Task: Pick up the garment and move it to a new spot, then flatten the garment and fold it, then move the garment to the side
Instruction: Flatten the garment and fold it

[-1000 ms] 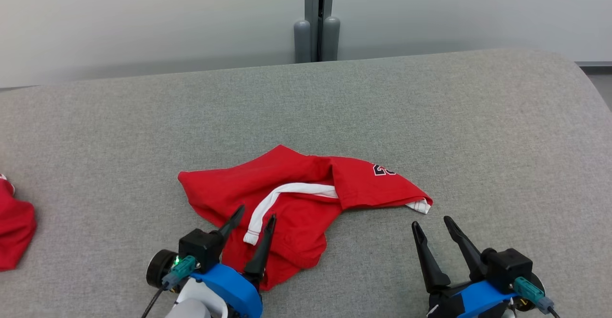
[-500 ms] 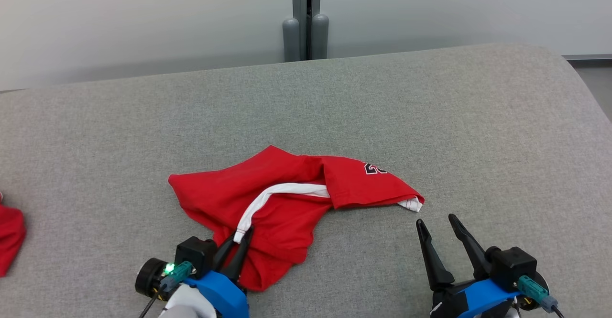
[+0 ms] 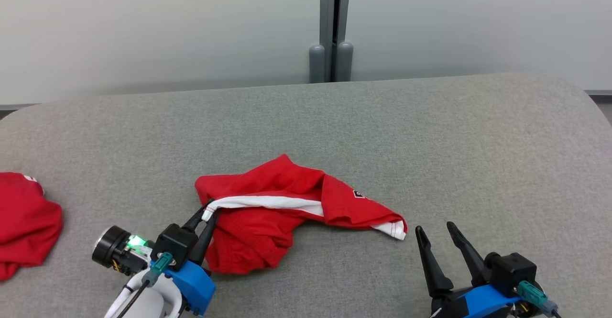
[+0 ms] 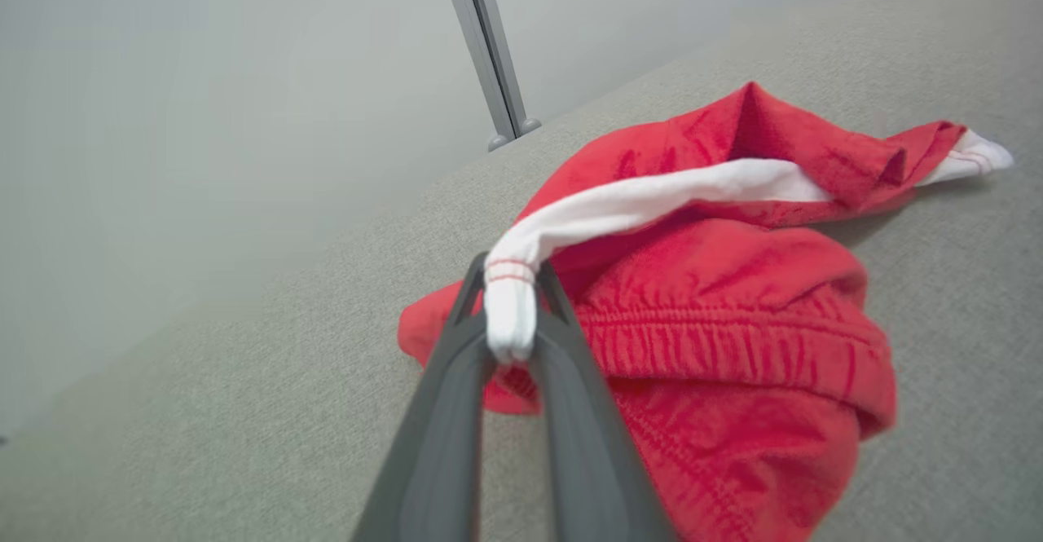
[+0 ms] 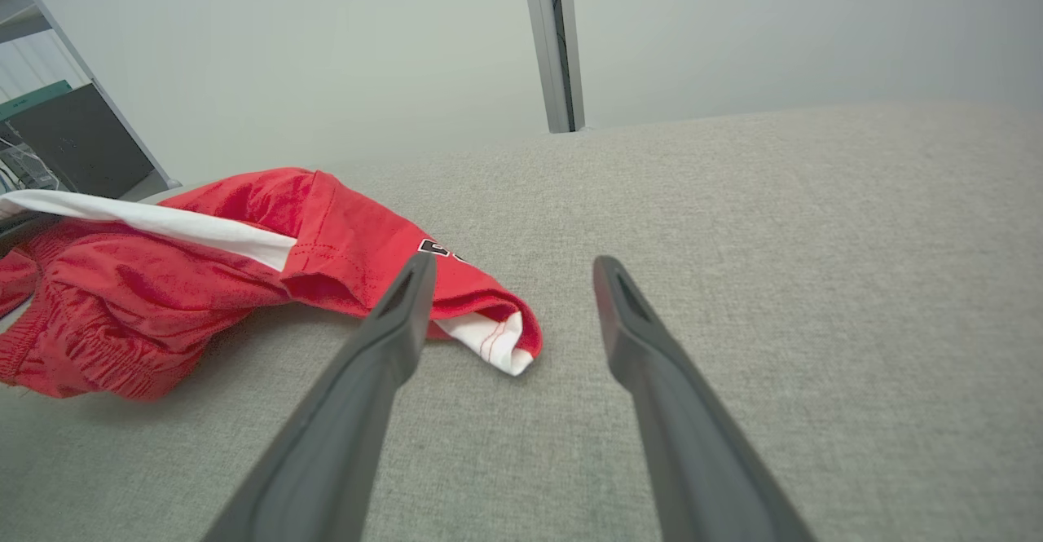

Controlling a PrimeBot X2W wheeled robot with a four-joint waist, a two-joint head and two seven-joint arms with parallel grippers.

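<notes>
The garment [image 3: 267, 213] is a pair of red shorts with a white side stripe, crumpled on the grey padded table [image 3: 430, 141]. My left gripper [image 3: 208, 210] is shut on the end of the white stripe [image 4: 509, 314], lifting that end up and to the left; the left wrist view shows the stripe pinched between the fingers. The elastic waistband [image 4: 733, 338] bunches just beyond. My right gripper [image 3: 434, 232] stands open near the table's front right, a little right of the garment's white-edged leg corner [image 5: 493, 346], touching nothing.
A second red garment [image 3: 24, 227] lies at the table's left edge. A grey post [image 3: 332, 26] stands behind the table against a pale wall. The table's right half and far side are bare fabric.
My left gripper closed on the white stripe's end and pulled it up and left, stretching the stripe straight. The head camera has shifted. The right gripper stayed open in place.
</notes>
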